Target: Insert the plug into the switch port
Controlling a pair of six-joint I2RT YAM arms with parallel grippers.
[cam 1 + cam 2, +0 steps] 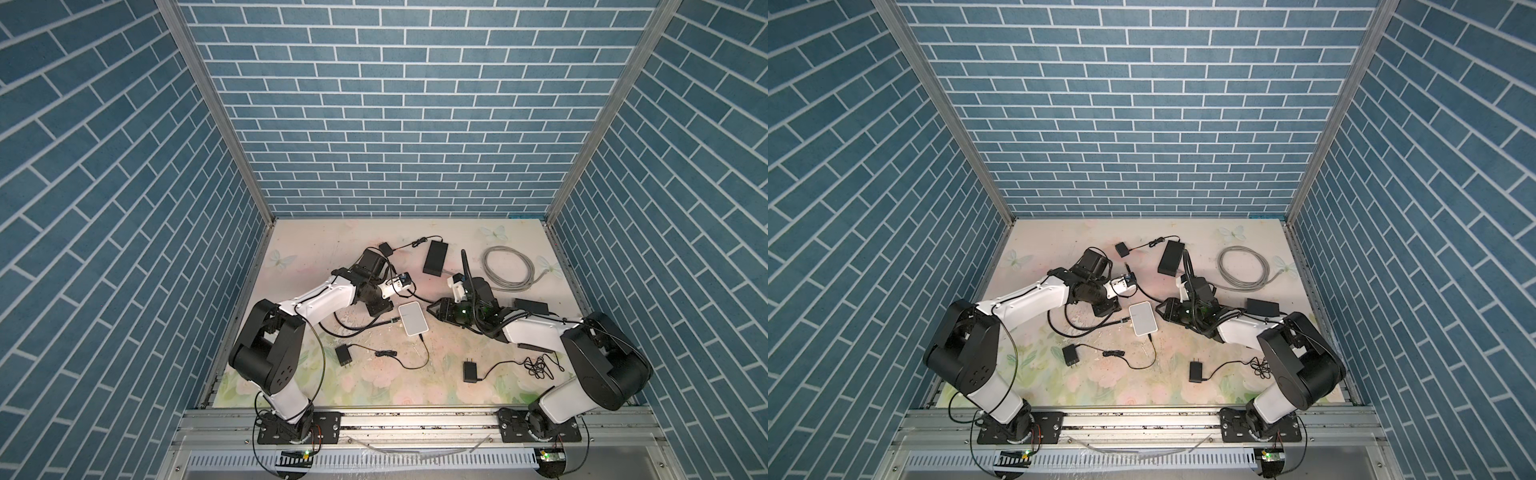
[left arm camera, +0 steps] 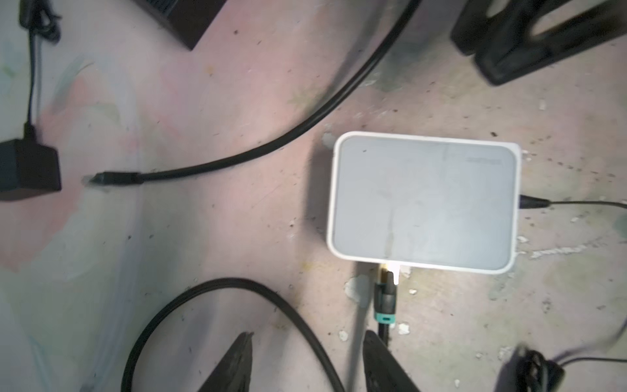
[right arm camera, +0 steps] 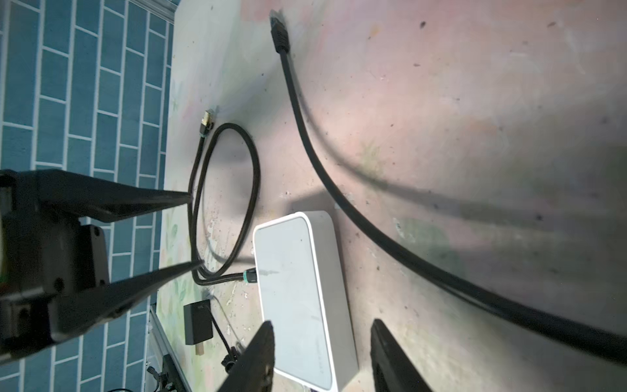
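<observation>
Ok so in both top views we see the white switch lying flat near the middle of the floral table, with the plug on its braided black cable butted into the switch's left side. The left gripper hangs just beside the switch's far-left corner and the right gripper sits just off its right side. From up here we honestly can't tell how the jaws stand. A grey coiled cable and a few black adapters lie scattered around. In the left wrist view the plug, teal ring and all, has its nose inside a port on the switch, and a thin power lead enters the neighbouring side. The left gripper is spread wide, nothing pinched, just cable on the table showing past it. In the right wrist view the plug is in the switch and its cable loops off to a loose gold-tipped connector. The right gripper has its jaws apart. The switch's near end shows between them with bare table beside one finger, so it's not clamped. The left gripper shows here too, tips well parted and empty. A thick black cable sweeps past.
</observation>
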